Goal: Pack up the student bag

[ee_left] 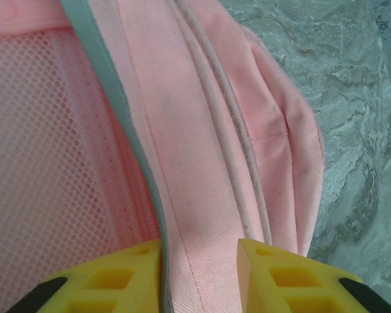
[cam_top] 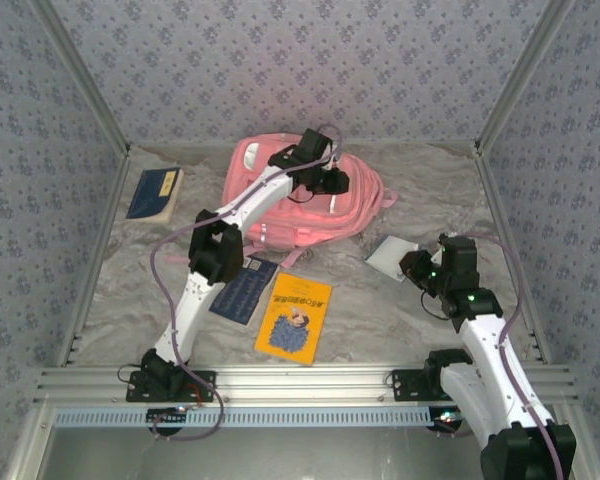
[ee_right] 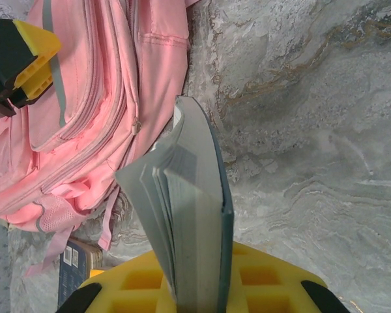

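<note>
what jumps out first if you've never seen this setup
The large soft pink fabric backpack lies at the back centre of the grey marbled table, with the left end effector over it, yellow fingers either side of a fabric fold. Further right, the right end effector pinches a thin grey-covered paper book by its edge.

Overhead, wrist close-ups; common student bag [cam_top: 355, 200]

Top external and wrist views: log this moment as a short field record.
student bag: pink, lying at back centre of the table
left end effector: astride a bag fold; grip unclear
right end effector: shut on grey book, pages fanned
lying loose: blue book, yellow book, dark booklet
</note>
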Available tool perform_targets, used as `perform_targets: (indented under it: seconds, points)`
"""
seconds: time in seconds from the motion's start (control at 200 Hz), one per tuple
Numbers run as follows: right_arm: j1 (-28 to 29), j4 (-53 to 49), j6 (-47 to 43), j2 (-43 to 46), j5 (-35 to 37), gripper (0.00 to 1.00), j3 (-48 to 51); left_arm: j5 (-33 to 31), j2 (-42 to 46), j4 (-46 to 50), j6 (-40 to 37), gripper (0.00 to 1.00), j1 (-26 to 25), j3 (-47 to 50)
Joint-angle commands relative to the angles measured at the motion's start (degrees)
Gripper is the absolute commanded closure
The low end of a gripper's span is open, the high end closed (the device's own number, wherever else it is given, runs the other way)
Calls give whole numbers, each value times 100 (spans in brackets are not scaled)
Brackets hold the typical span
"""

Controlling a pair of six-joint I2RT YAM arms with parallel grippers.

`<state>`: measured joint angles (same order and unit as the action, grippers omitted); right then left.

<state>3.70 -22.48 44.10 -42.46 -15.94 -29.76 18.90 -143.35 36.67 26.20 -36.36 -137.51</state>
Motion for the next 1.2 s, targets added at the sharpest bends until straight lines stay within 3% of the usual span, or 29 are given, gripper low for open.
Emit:
perform_targets:
  seconds: [0.0, 0.41, 0.49, 0.56, 0.59, 0.759, 0.904, 1.199]
  points:
    - [-34, 248, 64, 26, -162, 100, -3, 135, 8, -76, 35, 68, -53, -46]
    - [-32, 171, 55, 36, -190, 100, -65, 51, -529, 509, -66, 67, -92, -692]
    - [-44, 140, 46, 37, -190, 100, -86, 120, -627, 615, -135, 78, -145, -922]
    - [-37, 93, 33, 36, -183, 100, -153, 203, -636, 674, -197, 100, -160, -1062]
    - [-45, 29, 25, 40, -153, 100, -198, 228, -588, 676, -213, 100, -159, -1075]
    - [-28, -270, -116, 340, 417, 100, -539, 131, 21, 866, -474, 100, -100, -1173]
    - [-27, -748, -158, 409, 661, 100, -937, 508, 821, 890, -660, 100, 110, -1019]
    - [-27, -252, -219, 340, -134, 100, -1154, 1271, 2182, 1098, -849, 100, 680, -437]
